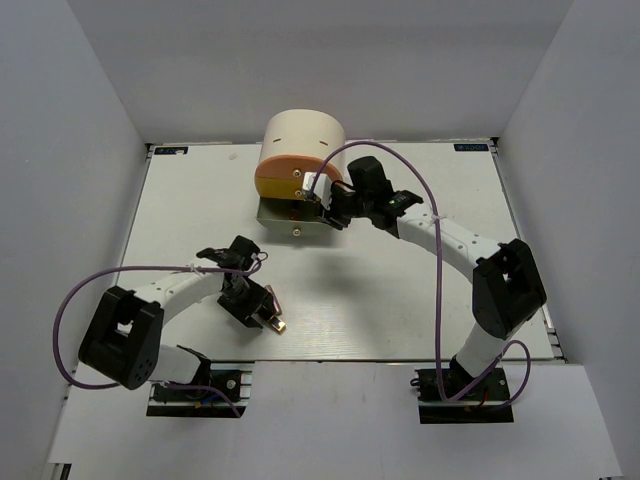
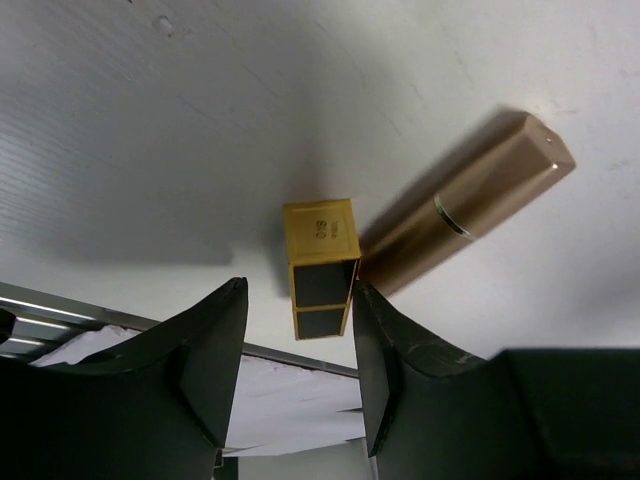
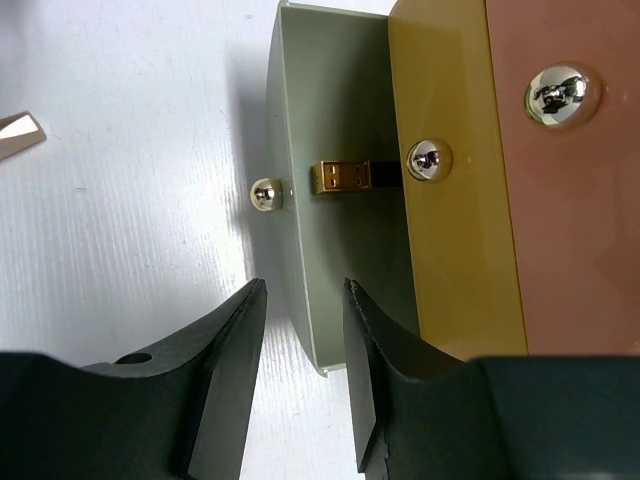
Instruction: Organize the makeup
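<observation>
A gold-and-black case lies on the white table just ahead of my left gripper, close to the right fingertip. The gripper is open. A copper lipstick lies aslant beside the case, touching it. In the top view my left gripper is at the table's near middle, with the case at its tips. My right gripper is open, and its fingers straddle the front wall of the pulled-out grey-green drawer. A second gold-and-black case lies inside that drawer.
The cream cylindrical box stands at the back middle, its bottom drawer pulled out toward me. The yellow drawer and the orange drawer above it are shut. The drawer's knob faces me. A copper-coloured end shows at the left edge.
</observation>
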